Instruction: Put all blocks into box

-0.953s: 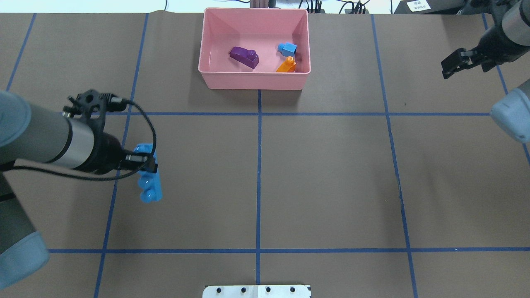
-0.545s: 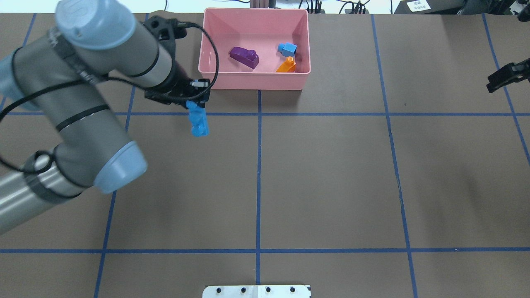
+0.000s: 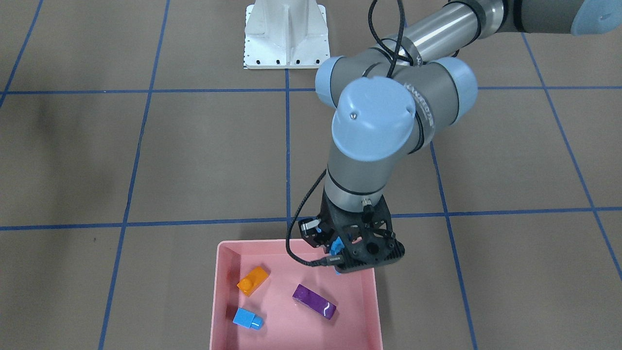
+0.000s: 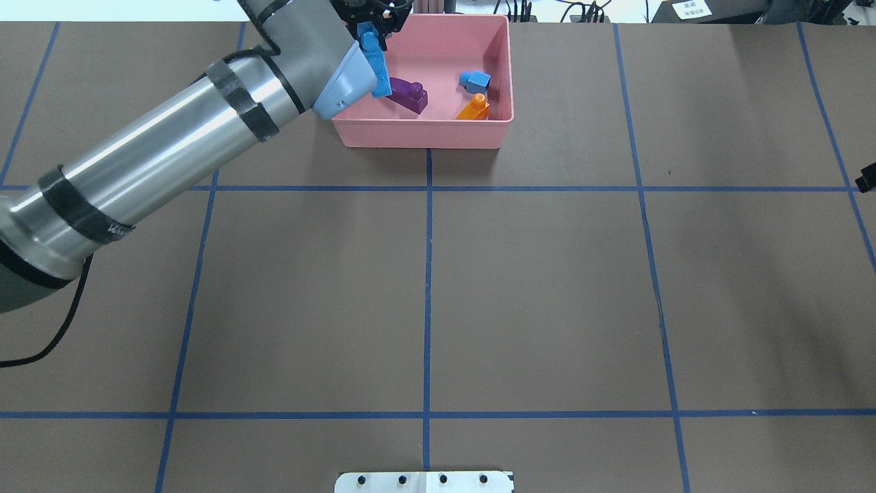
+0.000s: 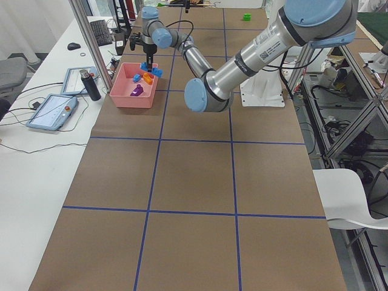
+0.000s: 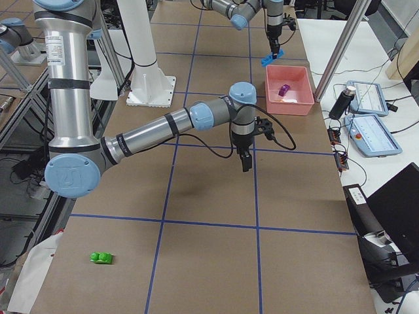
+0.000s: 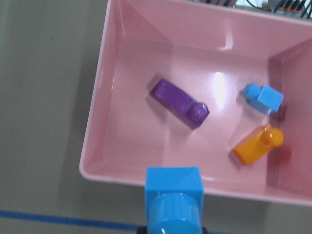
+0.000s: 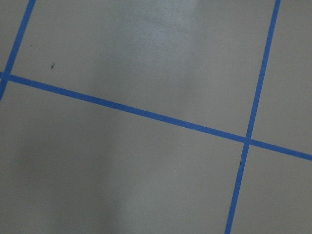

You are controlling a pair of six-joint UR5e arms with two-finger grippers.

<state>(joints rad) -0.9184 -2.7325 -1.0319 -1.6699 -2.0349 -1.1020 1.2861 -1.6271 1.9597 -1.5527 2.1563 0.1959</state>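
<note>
**Long brick held over the box's left corner**

My left gripper is clamped around the middle of the long brick. It is glossy blue plastic with round studs in a row down one face, and it hangs lengthwise. My wrist camera looks straight down its square end and one stud. It hangs above the box, over the near-left corner, clear of the floor.

The box is smooth pink plastic with low sloping walls, rounded corners and a patch of glare on its floor. Three bricks lie in it, each tipped on its side. The purple brick is a shiny oblong with one stud and lies left of middle. The light-blue brick is a small cube by the right wall. The orange brick looks slightly see-through and sits just in front of it.

The green brick lies on the table, well apart from the box. The table is matt brown paper crossed with blue tape.

Half a second ago the long brick hung over the paper, just short of the box's near-left corner. The three bricks inside have not moved. My right gripper has drawn back to the view's right edge, and I cannot tell how its jaws stand.
</note>
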